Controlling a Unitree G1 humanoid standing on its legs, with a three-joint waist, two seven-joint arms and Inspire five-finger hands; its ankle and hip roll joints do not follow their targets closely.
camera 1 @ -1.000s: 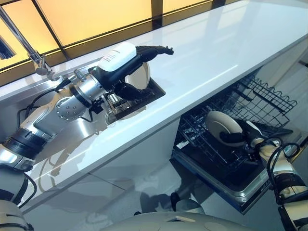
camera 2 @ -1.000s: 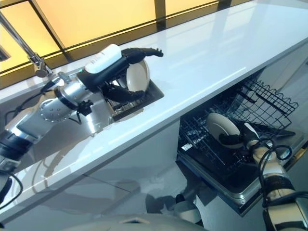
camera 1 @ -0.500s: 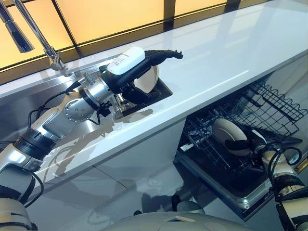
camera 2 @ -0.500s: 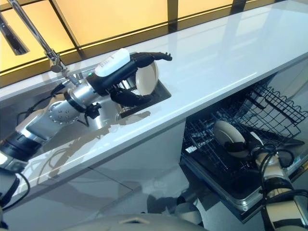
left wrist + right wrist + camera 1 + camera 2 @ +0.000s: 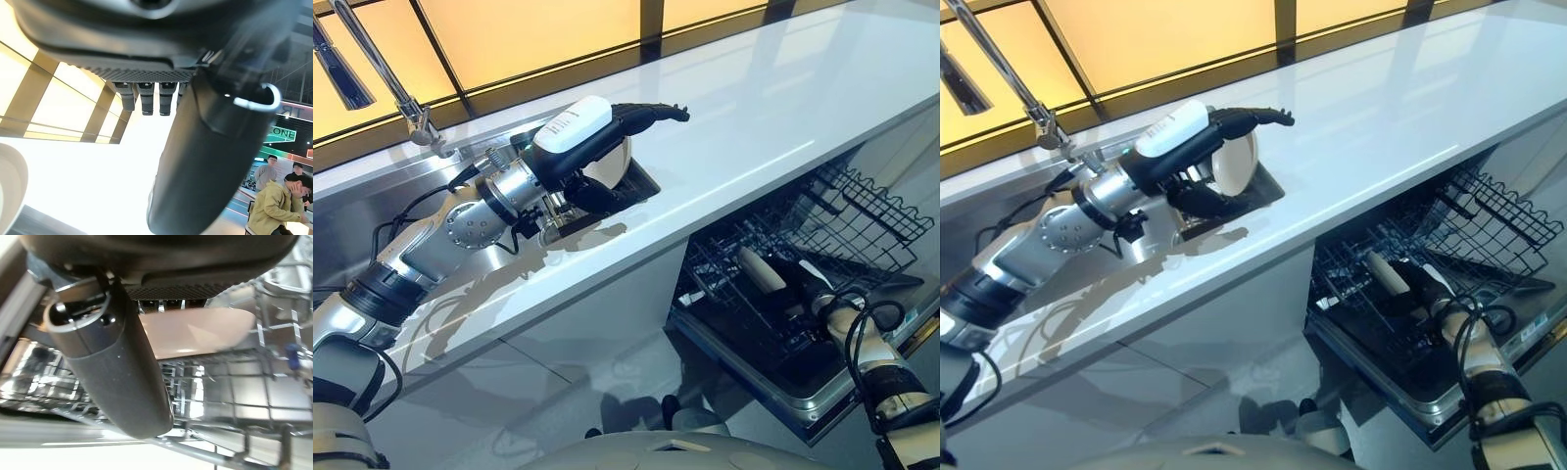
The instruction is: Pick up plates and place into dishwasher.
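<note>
white countertop (image 5: 773, 108) gleaming as left hand (image 5: 607, 122) is hovering, fingers straight, beside a glossy, breakable plate (image 5: 1234, 162); right hand (image 5: 803, 284) is letting go of another plate in dishwasher rack (image 5: 862, 206).

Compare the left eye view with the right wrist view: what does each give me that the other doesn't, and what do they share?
Left eye view: the left hand, fingers straight, reaching over a white plate standing at the sink, plus the faucet and the white countertop.
Right wrist view: a close look at the dishwasher plate's face among the rack wires.
Both: the right hand next to that plate in the lower dishwasher rack.
</note>
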